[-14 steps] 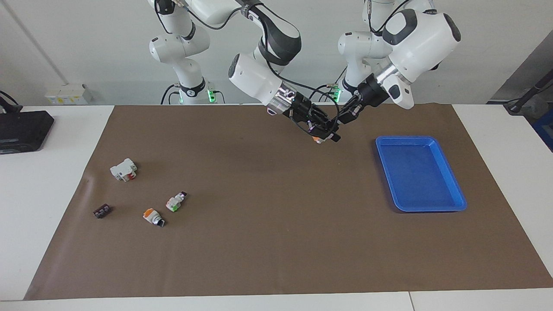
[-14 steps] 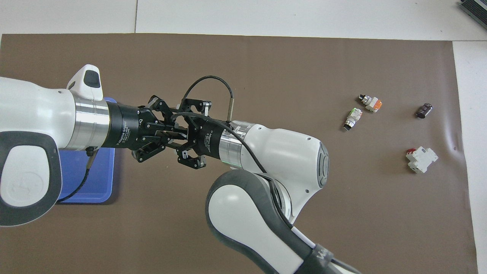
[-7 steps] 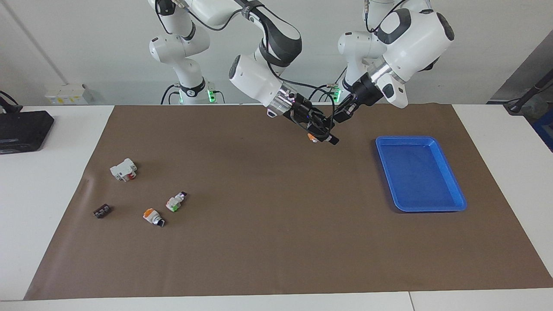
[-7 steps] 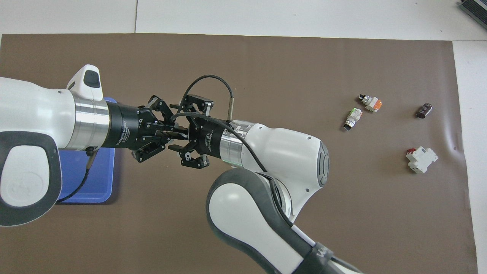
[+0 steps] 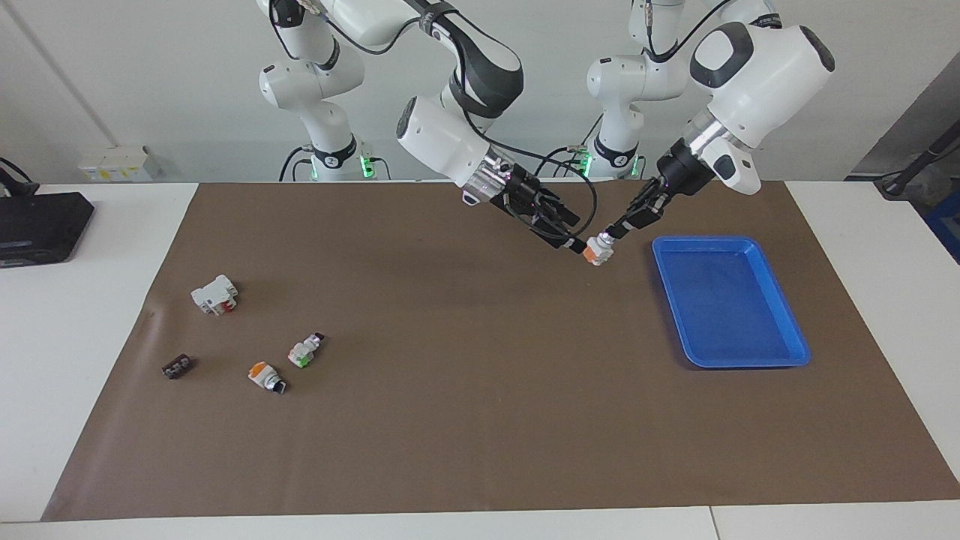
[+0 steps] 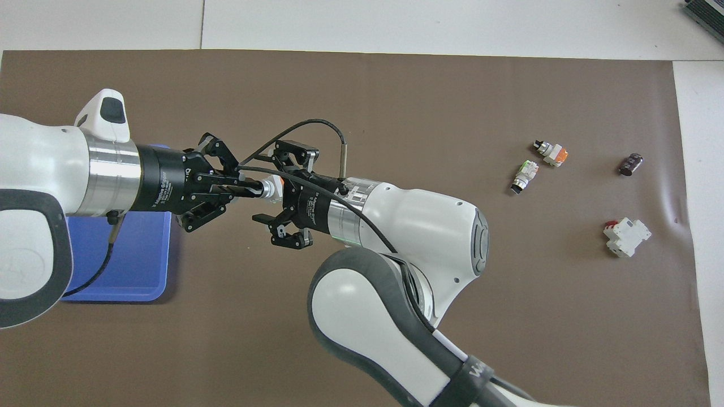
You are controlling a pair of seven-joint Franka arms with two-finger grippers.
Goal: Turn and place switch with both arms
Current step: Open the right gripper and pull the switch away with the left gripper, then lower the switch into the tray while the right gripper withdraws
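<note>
The switch [image 5: 598,250], white with an orange cap, hangs in the air between the two grippers, over the brown mat beside the blue tray [image 5: 727,300]. My left gripper [image 5: 613,232] is shut on the switch's end away from the cap. It shows in the overhead view [image 6: 255,189] gripping the switch [image 6: 273,189]. My right gripper [image 5: 571,234] is open right next to the switch, its fingers spread wide on either side of it in the overhead view [image 6: 270,199].
Toward the right arm's end of the mat lie a stubby orange-capped switch [image 5: 264,376], a white switch with a green face [image 5: 304,350], a white breaker with red [image 5: 214,294] and a small dark part [image 5: 177,367]. A black box [image 5: 37,225] sits off the mat.
My right gripper opened and let go of the switch. My left gripper, shut on it, drew it away toward the blue tray.
</note>
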